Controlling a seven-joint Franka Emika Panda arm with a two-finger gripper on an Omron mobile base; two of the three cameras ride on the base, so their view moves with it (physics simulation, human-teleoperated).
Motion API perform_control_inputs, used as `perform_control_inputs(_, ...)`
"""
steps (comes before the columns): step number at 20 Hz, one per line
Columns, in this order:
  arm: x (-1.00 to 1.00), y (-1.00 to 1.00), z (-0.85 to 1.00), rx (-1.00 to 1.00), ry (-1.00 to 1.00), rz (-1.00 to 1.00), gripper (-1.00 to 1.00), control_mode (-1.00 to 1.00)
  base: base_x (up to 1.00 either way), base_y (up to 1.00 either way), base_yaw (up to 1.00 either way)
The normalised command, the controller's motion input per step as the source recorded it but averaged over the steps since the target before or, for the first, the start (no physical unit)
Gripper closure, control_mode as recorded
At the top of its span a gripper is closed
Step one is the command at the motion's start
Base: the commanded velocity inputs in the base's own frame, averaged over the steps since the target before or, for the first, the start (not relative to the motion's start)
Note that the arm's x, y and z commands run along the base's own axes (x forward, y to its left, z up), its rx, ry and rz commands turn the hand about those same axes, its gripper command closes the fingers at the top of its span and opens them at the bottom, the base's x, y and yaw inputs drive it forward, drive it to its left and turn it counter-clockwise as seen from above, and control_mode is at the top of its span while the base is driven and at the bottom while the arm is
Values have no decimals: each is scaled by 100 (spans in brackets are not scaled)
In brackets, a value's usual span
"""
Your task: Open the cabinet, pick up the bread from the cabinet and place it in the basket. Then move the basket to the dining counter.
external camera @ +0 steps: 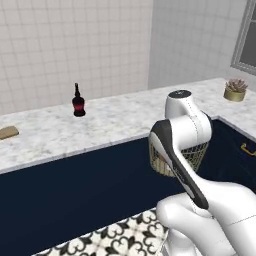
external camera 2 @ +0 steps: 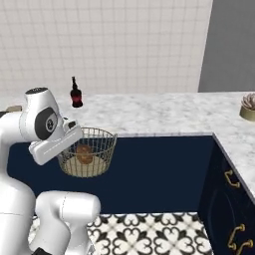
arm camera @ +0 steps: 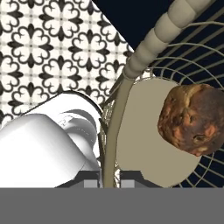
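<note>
The wire-mesh basket [external camera 2: 94, 154] hangs in the air in front of the dining counter's navy base, at about the level of the marbled top [external camera 2: 164, 114]. The brown bread [external camera 2: 83, 153] lies on the basket's flat bottom. In the hand view my gripper [arm camera: 108, 175] is shut on the basket's rim wire [arm camera: 114, 131], with the bread [arm camera: 191, 119] to the right on the tan bottom. From the left base view my arm covers most of the basket [external camera: 197, 150], and the dining counter [external camera: 115, 120] stretches behind it. The cabinet is out of view.
A dark red bottle [external camera 2: 75, 94] stands on the counter near the tiled wall. A potted succulent [external camera 2: 247, 107] sits at the counter's right end, and a tan flat object [external camera: 7, 132] at the far left. Navy drawers with brass pulls [external camera 2: 231, 209] line the right side above the patterned floor [external camera 2: 149, 234].
</note>
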Motion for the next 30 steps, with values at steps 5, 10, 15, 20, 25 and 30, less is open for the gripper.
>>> perform_control_inputs(5, 0, 0, 0, 0, 0, 0, 100, 100, 100, -40, 27)
perform_control_inputs(10, 0, 0, 0, 0, 0, 0, 100, 100, 100, -31, 29)
perform_control_inputs(15, 0, 0, 0, 0, 0, 0, 100, 100, 76, -13, 16)
perform_control_inputs(20, 0, 0, 0, 0, 0, 0, 100, 100, 0, 0, 0)
perform_control_inputs(25, 58, 2, -4, 0, 0, 1, 100, -100, 6, 0, 0)
perform_control_inputs(30, 100, 29, -43, 0, 0, 19, 100, -100, 0, 0, 0)
